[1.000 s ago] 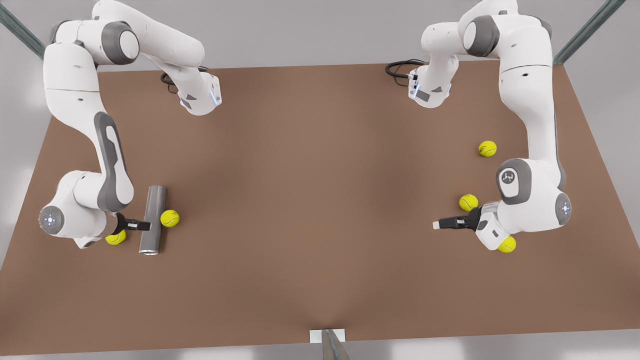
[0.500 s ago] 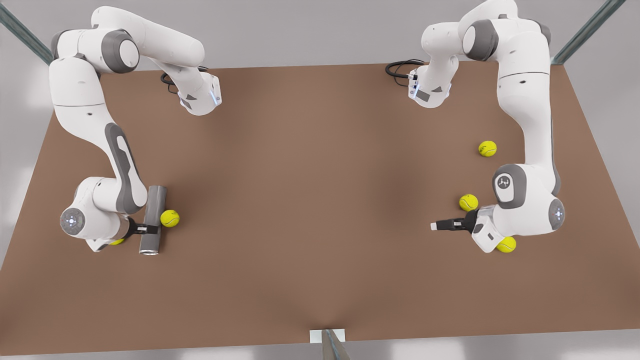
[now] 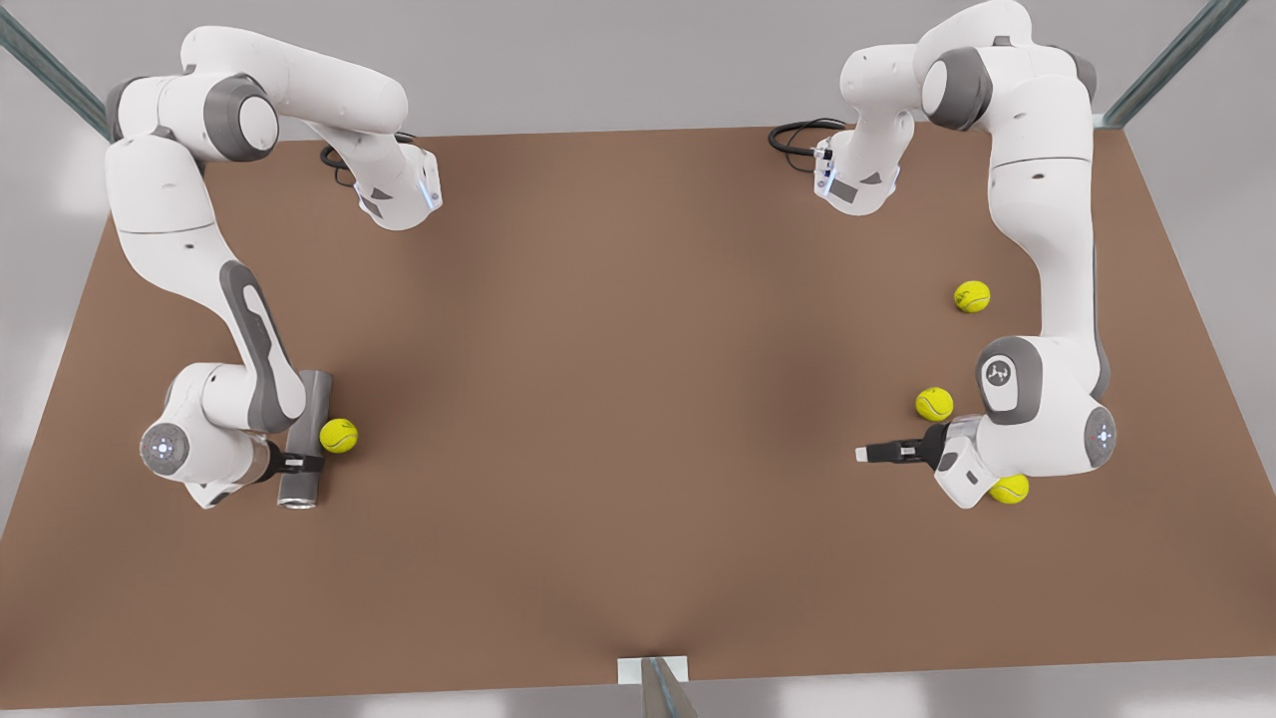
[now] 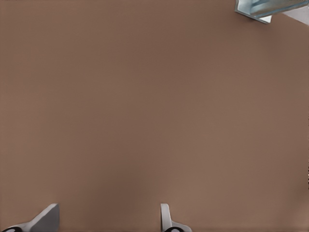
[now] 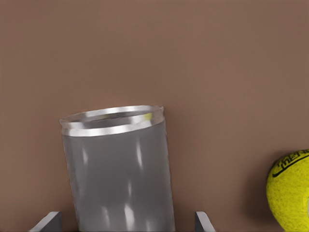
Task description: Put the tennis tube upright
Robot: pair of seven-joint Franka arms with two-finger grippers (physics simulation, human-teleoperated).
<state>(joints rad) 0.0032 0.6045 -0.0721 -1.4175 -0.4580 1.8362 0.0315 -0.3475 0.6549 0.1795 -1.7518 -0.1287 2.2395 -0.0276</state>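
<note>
The right gripper (image 3: 304, 462), on the front view's left, has slid further in over the tube (image 3: 302, 439) in the last second, its open fingers (image 5: 48, 223) now straddling the body without gripping. I'd say a grasp is close. The tube lies flat on the table (image 3: 618, 399), grey and shiny, hollow rim bright, a ball (image 3: 338, 436) just beside it. The left gripper (image 3: 882, 452) waits well apart, open and empty.

Even diffuse overhead light, soft shadows (faint glints on tennis tube (image 5: 120, 179)).
</note>
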